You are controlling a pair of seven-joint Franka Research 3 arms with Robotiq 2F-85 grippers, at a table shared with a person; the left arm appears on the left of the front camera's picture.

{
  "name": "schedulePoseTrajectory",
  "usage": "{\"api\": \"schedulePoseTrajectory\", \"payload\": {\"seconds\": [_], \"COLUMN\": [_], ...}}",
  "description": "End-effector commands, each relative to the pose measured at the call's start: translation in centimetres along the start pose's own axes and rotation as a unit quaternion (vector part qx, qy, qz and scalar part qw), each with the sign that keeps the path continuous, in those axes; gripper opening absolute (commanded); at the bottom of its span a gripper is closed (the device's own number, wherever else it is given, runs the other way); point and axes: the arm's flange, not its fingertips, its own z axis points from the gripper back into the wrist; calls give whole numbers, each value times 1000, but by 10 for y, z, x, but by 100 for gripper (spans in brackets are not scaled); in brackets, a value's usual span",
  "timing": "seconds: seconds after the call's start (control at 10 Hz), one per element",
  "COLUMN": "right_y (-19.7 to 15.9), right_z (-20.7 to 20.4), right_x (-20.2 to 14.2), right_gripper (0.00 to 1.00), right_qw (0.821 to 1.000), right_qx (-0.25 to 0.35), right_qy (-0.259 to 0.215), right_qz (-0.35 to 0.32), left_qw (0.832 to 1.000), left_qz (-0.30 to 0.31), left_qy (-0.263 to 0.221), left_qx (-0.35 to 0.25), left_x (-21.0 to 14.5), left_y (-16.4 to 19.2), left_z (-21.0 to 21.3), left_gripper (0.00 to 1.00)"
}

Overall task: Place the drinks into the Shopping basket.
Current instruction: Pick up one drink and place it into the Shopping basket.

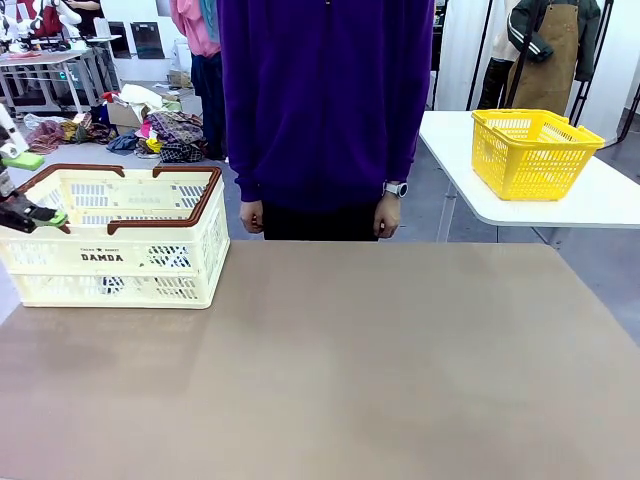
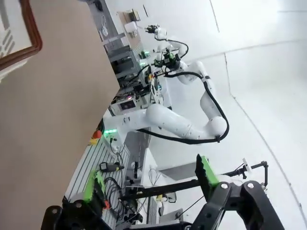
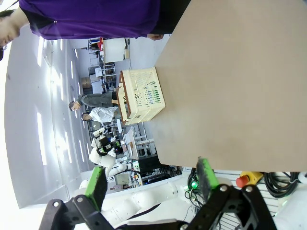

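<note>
The drinks are out of view. The Shopping basket (image 1: 112, 252), cream with brown rim handles and "DAMDA" lettering, stands on the table's far left; from here it looks empty. My left gripper (image 1: 30, 188) hovers open at the basket's left end, its green pads apart. In the left wrist view the left gripper (image 2: 148, 182) is open with nothing between its fingers, and a corner of the basket rim (image 2: 25, 44) shows at top left. The right gripper (image 3: 151, 182) is open and empty, off the table's edge, with the basket (image 3: 141, 96) far across the table.
A person in a purple sweater (image 1: 325, 100) stands at the far edge, hands (image 1: 251, 216) hanging down. A yellow mesh basket (image 1: 532, 150) sits on a separate white table (image 1: 600, 200) at back right. The brown table top (image 1: 380, 360) is bare apart from the cream basket.
</note>
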Motion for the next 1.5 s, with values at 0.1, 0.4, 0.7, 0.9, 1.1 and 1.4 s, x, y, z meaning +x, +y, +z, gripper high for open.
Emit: {"api": "schedulePoseTrajectory", "payload": {"seconds": [0.1, 0.4, 0.7, 0.9, 1.1, 1.4], "right_y": [5, 5, 5, 5, 5, 5], "right_z": [0, 0, 0, 0, 0, 0], "right_x": [2, 2, 2, 2, 2, 2], "right_gripper": [100, 100, 100, 100, 100, 100], "right_qw": [1000, 1000, 1000, 1000, 1000, 1000], "right_qx": [12, 12, 12, 12, 12, 12], "right_qy": [-4, -4, -4, -4, -4, -4], "right_qz": [-3, -3, -3, -3, -3, -3], "left_qw": [1000, 1000, 1000, 1000, 1000, 1000], "left_qz": [-11, -11, -11, -11, -11, -11], "left_qy": [20, 20, 20, 20, 20, 20], "left_qx": [7, 7, 7, 7, 7, 7], "left_x": [0, 0, 0, 0, 0, 0], "left_y": [-8, -8, -8, -8, -8, -8], "left_z": [1, 1, 1, 1, 1, 1], "left_gripper": [100, 100, 100, 100, 100, 100]}}
